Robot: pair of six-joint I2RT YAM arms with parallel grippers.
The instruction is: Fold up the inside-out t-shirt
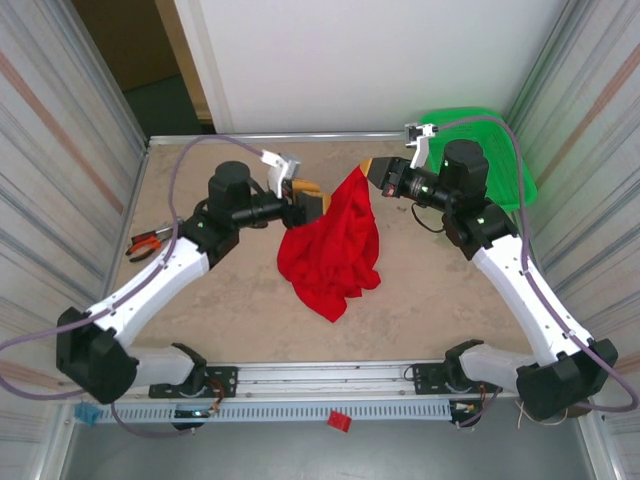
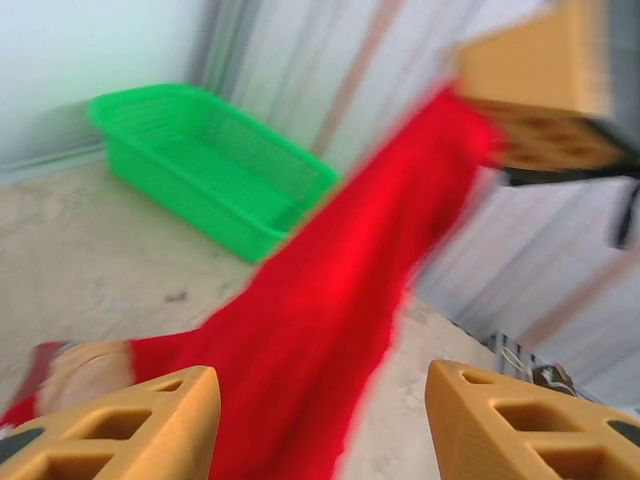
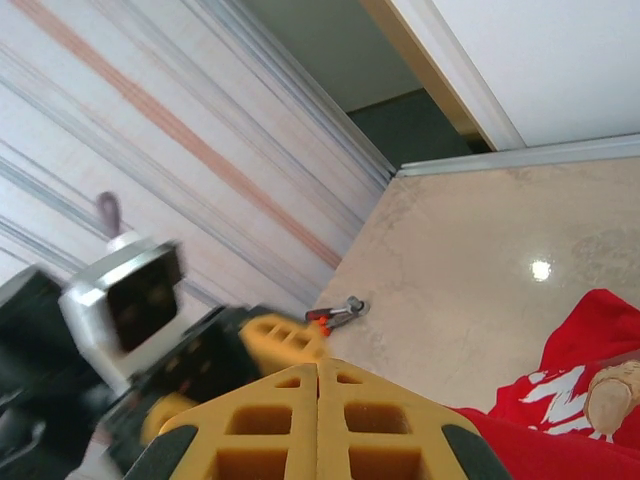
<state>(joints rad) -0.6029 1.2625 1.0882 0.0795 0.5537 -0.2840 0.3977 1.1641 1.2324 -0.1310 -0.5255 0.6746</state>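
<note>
T-shirt [image 1: 330, 250] held up by one end.
Its top is clamped in the right pincer [image 1: 368, 170], the rest draped mid-worktop [image 1: 240, 300]; the left pincer [image 1: 308, 200] is spread open at its left edge.

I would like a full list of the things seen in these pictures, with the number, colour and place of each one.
t-shirt: one, red, mid-table, its top edge held up by the right pincer
basket: one, green, far right corner of the table
pliers: one pair, orange-red handles, left edge of the table
table: one, beige, under everything
left pincer: one, orange fingers, open, with the red cloth running between them
right pincer: one, orange fingers, shut on the t-shirt, raised above the far middle of the table
</note>
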